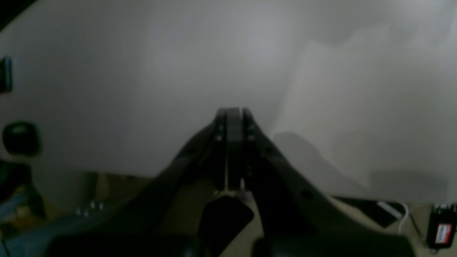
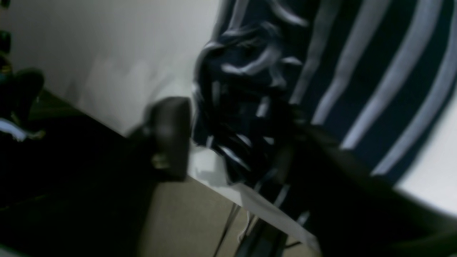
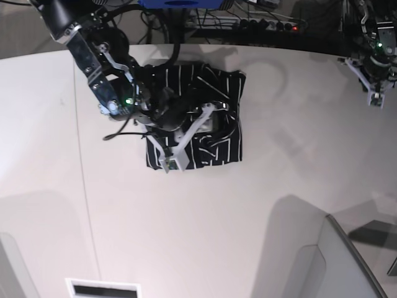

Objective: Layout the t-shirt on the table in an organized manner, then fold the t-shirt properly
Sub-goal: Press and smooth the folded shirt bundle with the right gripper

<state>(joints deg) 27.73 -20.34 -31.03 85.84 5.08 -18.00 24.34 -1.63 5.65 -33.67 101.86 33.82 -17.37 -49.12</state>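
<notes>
The right claw (image 2: 232, 142) has its jaws spread, one dark finger (image 2: 171, 137) on the 9 o'clock side and the other low toward 4 o'clock. Between them sits a bunched fold of the shirt (image 2: 357, 71); the blur hides whether the pads press the cloth or only straddle it. Past the bunch, flat striped cloth runs up toward 1 o'clock, and bare white desk (image 2: 107, 53) shows at 10 o'clock. The desk edge cuts across the lower part of this wrist view, with floor under it.

From the base view, the right claw (image 3: 175, 149) reaches down over the shirt (image 3: 217, 84) from the arm at 10 o'clock. The shirt lies as a compact, roughly square dark bundle with white stripes, on the desk (image 3: 205, 230) a little toward 11 o'clock of the middle. Its far edge lies near the desk's far rim. A thin seam runs down the desk at the 9 o'clock side.

The left claw (image 1: 234, 114) is pressed together with nothing between its fingers. It hangs over bare desk (image 1: 142, 71). In the base view the left claw (image 3: 374, 99) sits at 2 o'clock, well apart from the shirt.
</notes>
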